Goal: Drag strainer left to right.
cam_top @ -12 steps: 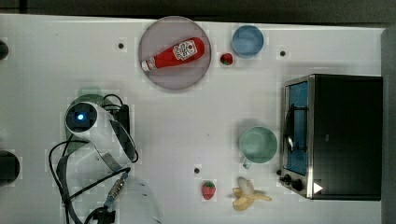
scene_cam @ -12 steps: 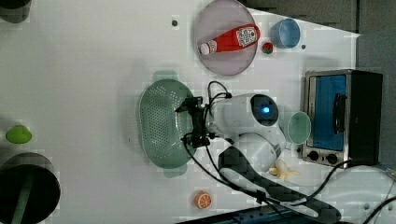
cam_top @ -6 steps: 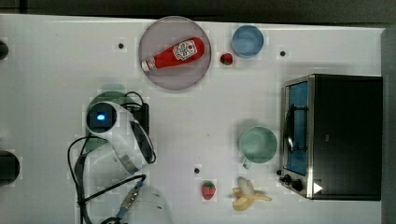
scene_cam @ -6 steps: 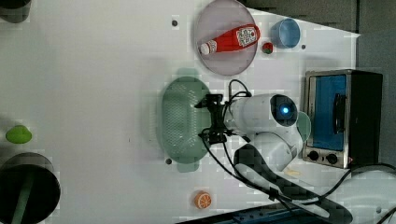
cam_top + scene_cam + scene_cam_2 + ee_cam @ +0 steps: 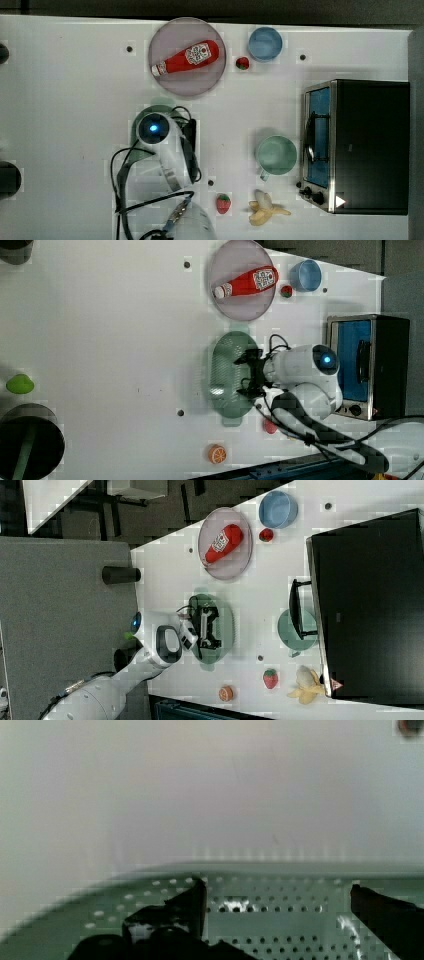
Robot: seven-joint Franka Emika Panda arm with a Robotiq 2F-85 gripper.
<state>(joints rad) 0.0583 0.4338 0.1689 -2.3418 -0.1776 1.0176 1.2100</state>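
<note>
Gripper (image 5: 248,375) sat w/ fingers spread wide inside the strainer (image 5: 225,371), mid-frame in left view, below the plate (image 5: 235,302). Top view hid most of the strainer under the arm (image 5: 167,150); wrist view showed its hole rows. Vs a sec earlier, strainer & arm had shifted toward left view's right. Strainer: pale green perforated plastic oval.

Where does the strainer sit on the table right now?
In the left view the strainer lies mid-table, just below the ketchup plate and left of the toaster oven, with the open gripper over its right side.
</note>
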